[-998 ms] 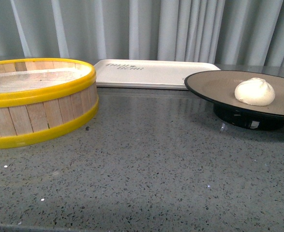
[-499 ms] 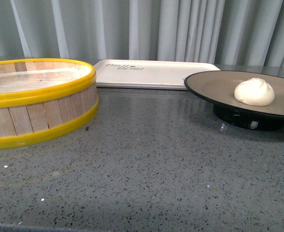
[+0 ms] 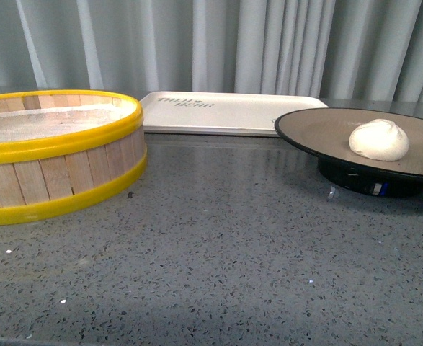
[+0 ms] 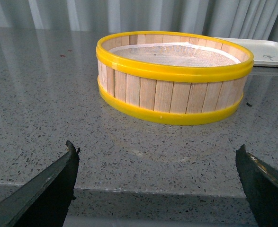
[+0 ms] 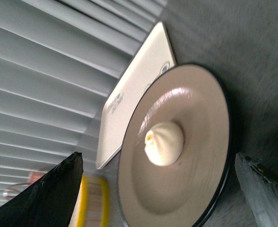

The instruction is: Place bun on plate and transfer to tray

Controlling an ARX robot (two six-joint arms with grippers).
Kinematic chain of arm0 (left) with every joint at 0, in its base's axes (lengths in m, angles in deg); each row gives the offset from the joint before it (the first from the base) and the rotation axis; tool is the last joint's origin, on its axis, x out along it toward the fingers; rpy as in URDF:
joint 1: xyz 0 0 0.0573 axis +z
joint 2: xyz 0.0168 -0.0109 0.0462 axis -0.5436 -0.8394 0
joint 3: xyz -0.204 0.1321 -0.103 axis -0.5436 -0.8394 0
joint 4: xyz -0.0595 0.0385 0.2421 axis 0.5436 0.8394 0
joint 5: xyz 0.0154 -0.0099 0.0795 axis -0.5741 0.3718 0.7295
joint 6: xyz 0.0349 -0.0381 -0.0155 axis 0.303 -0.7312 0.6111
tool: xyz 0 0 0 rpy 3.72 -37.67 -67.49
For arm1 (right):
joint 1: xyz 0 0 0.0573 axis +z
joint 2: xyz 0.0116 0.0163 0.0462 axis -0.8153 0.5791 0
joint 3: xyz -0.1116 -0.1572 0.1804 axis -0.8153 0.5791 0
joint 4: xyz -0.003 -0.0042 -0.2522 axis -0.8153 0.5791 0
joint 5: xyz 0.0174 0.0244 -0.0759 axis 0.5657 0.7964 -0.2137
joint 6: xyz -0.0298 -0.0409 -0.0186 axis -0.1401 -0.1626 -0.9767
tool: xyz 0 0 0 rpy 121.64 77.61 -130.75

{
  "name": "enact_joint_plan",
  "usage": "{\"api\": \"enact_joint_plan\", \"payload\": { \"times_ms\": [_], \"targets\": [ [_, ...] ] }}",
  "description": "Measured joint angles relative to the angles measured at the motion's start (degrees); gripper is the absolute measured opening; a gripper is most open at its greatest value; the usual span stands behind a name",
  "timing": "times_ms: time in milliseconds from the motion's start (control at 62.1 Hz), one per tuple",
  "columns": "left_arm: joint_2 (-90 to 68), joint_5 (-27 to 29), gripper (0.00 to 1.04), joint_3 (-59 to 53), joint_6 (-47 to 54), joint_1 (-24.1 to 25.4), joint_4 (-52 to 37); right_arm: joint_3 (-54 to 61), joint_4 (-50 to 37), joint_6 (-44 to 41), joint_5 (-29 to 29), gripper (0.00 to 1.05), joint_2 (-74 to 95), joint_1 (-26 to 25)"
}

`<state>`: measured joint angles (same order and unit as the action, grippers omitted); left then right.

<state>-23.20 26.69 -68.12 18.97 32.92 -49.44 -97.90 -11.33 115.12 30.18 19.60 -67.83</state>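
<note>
The white bun [image 3: 379, 140] sits on the tan plate [image 3: 319, 128] with its black rim, at the right of the grey counter. The right wrist view shows the bun [image 5: 164, 143] near the middle of the plate [image 5: 195, 189]. The cream-white tray [image 3: 225, 112] lies flat behind, between the plate and the steamer basket, and shows in the right wrist view [image 5: 129, 101]. My right gripper [image 5: 160, 189] is open with its jaws wide apart, apart from the plate and facing it. My left gripper [image 4: 157, 184] is open and empty near the counter's front edge. Neither gripper shows in the front view.
A wooden steamer basket [image 3: 52, 155] with yellow rims stands at the left, its inside showing only a white liner; it also shows in the upper part of the left wrist view [image 4: 174, 75]. Grey pleated curtains hang behind the counter. Speckled counter stretches in front.
The front view has shifted slightly, with everything sitting a few pixels lower. The bun, plate, tray and basket stay in the same places relative to each other.
</note>
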Motion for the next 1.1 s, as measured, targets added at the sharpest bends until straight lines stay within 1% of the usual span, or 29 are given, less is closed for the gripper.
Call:
{"api": "enact_joint_plan", "payload": {
  "times_ms": [64, 161, 242, 386, 515, 644, 805, 1031, 1095],
  "targets": [
    [0.0, 0.0, 0.98, 0.0, 0.0, 0.0, 0.0, 0.2, 0.5, 2.9, 1.2, 0.96, -0.1, 0.0],
    [0.0, 0.0, 0.98, 0.0, 0.0, 0.0, 0.0, 0.8, 1.5, 5.2, 2.5, 0.96, -0.5, -1.4],
    [0.0, 0.0, 0.98, 0.0, 0.0, 0.0, 0.0, 0.8, 2.1, 5.2, 2.7, 0.96, -0.6, -2.9],
    [0.0, 0.0, 0.98, 0.0, 0.0, 0.0, 0.0, 0.6, 0.9, 5.3, 4.8, 0.96, 0.7, -6.0],
    [0.0, 0.0, 0.98, 0.0, 0.0, 0.0, 0.0, -0.9, -1.4, 5.3, 5.9, 0.96, 6.1, -7.2],
    [0.0, 0.0, 0.98, 0.0, 0.0, 0.0, 0.0, -3.4, -3.0, 5.3, 6.5, 0.96, 12.2, -7.3],
    [0.0, 0.0, 0.98, 0.0, 0.0, 0.0, 0.0, -6.3, -4.4, 5.6, 6.8, 0.96, 17.1, -5.1],
    [0.0, 0.0, 0.98, 0.0, 0.0, 0.0, 0.0, -6.5, -5.6, 7.9, 6.8, 0.96, 17.7, 1.4],
    [0.0, 0.0, 0.98, 0.0, 0.0, 0.0, 0.0, -6.4, -5.7, 8.2, 5.8, 0.96, 17.6, 3.3]
  ]
}}
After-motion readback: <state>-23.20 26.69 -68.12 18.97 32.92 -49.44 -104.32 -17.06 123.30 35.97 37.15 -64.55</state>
